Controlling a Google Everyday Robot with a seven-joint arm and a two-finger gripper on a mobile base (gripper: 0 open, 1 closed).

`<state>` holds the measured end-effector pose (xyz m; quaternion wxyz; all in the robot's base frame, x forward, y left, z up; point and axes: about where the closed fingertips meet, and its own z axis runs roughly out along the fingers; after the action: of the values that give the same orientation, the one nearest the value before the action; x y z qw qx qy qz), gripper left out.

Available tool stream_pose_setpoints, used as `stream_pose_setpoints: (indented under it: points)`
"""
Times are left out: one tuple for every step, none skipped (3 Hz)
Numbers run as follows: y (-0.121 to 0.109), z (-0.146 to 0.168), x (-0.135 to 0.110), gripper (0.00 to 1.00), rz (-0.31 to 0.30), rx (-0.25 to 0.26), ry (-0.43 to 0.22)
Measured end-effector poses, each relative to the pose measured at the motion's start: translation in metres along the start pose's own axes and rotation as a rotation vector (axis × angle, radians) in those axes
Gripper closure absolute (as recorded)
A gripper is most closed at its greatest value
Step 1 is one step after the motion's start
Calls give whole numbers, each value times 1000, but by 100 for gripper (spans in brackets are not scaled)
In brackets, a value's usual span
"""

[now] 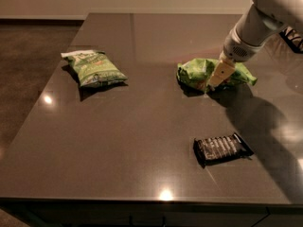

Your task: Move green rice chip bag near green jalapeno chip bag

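The green rice chip bag [199, 73] is a lime-green wrinkly bag lying right of centre on the dark table [132, 141]. My gripper [215, 81] reaches down from the upper right and its pale fingers sit on the middle of this bag, hiding part of it. The green jalapeno chip bag [94, 68] is a plump medium-green bag with a white top band. It lies at the left of the table, well apart from the rice bag and the gripper.
A small black ribbed wrapper [221, 148] lies near the front right of the table. The arm's shadow falls across the right side. The table's left edge borders a brown floor [28, 79].
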<state>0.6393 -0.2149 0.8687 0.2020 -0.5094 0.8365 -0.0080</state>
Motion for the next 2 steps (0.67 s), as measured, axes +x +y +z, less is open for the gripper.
stream_pose_setpoints:
  points:
    - [3,-1,-6,61,-20,-2,2]
    - [10,-11,-31,84,-73,-6,-27]
